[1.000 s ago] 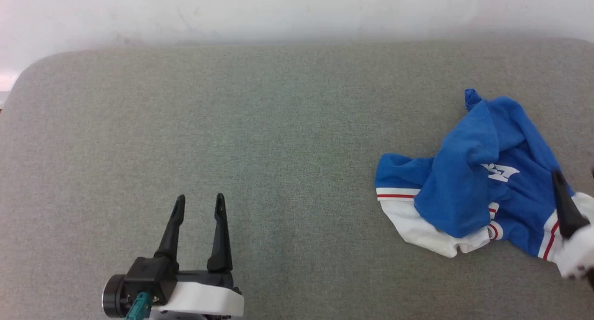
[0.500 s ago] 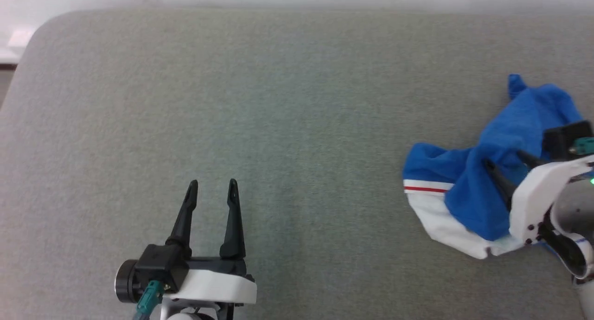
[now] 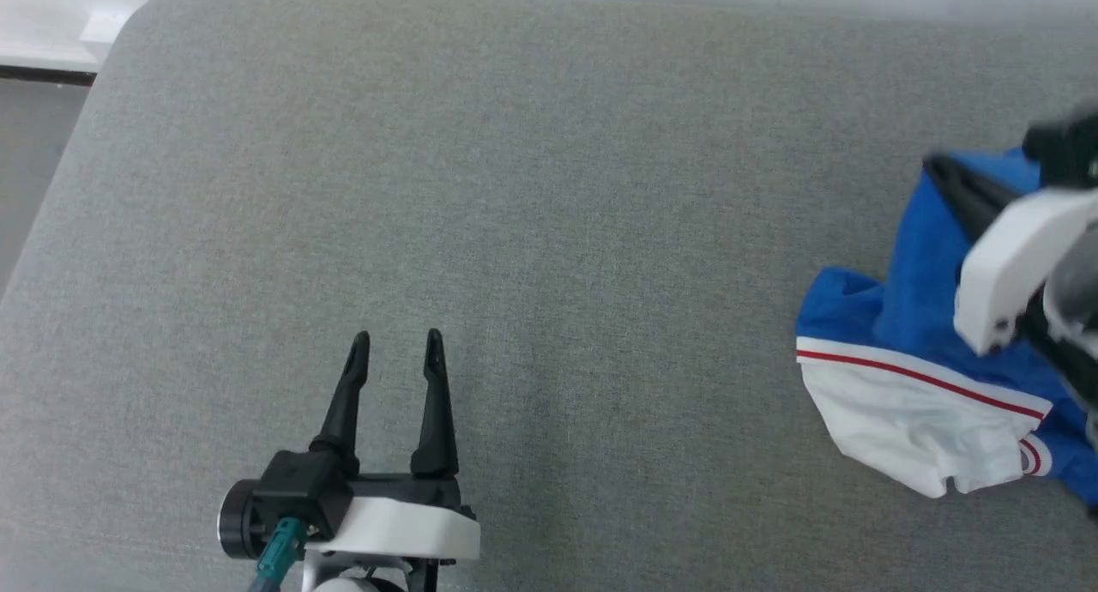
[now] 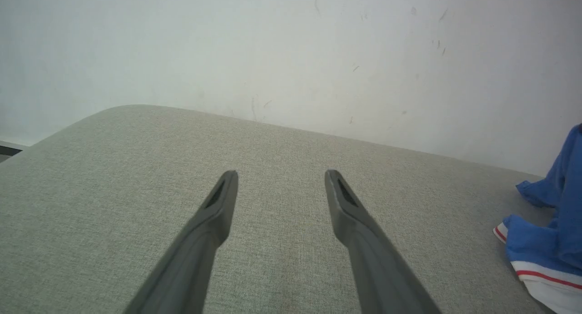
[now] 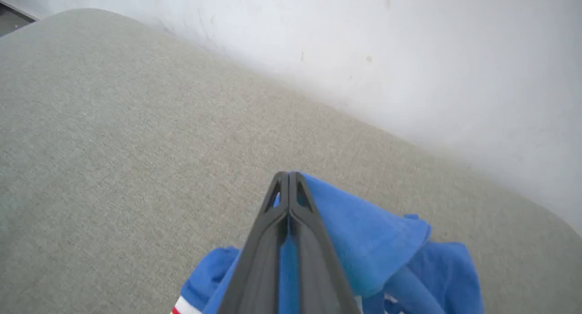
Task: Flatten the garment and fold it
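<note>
Right gripper (image 5: 288, 182) pinches the crumpled T-shirt (image 3: 922, 266)'s blue fold, likely to lift and spread it; left gripper (image 3: 397, 341) hovers spread, empty.

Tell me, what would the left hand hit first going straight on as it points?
Likely the white wall; just grey cushion lies ahead of the left hand, which might graze it first, its height being unclear.

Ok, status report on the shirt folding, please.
Right gripper shut on shirt. Left gripper open, clear of it. Shirt crumpled, not yet flat. Nothing in the way.
</note>
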### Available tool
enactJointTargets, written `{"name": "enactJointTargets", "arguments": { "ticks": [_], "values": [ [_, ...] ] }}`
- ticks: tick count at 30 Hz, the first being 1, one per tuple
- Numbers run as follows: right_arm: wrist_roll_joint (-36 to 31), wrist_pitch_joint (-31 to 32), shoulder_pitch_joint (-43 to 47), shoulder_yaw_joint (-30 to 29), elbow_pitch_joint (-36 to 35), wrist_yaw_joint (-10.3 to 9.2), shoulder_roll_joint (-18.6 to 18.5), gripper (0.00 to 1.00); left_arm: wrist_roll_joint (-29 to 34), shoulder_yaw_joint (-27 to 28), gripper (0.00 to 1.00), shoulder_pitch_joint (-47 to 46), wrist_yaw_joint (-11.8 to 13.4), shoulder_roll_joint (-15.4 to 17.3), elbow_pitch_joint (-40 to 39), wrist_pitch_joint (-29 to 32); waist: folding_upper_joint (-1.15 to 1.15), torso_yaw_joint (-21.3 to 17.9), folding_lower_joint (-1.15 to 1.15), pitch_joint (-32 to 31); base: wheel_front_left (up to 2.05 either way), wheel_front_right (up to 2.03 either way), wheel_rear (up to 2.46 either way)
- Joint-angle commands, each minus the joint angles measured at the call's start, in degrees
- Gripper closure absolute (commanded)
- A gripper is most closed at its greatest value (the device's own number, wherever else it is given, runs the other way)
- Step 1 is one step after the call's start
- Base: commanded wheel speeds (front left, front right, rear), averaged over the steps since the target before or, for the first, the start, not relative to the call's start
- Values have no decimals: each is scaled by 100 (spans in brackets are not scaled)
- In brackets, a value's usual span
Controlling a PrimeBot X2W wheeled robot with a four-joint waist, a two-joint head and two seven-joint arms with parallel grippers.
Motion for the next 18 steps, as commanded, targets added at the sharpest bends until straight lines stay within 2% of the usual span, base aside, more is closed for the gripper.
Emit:
{"name": "enactJointTargets", "arguments": {
  "ticks": [1,4,7,13,18],
  "values": [
    [31,33,-249,77,-74,-5,-46,100,-24,-32,0,-93,17,-28,-19,-26,0,45,0,88,0,0,0],
    [58,234,-960,400,-145,-5,-125,100,-71,-147,0,-225,14,-31,-29,-26,0,162,0,315,0,0,0],
    [96,382,-1767,684,132,-5,-104,100,-171,-305,0,-384,79,-33,-44,-26,0,347,0,597,0,0,0],
    [-393,-28,-3104,939,1437,-5,97,100,-361,-654,0,-676,260,-34,-38,-26,0,829,0,1088,0,0,0],
    [-582,-196,-3221,1127,2724,-5,384,100,-450,-850,0,-793,368,-34,-10,-26,0,1016,0,1214,0,0,0]
  ]
}}
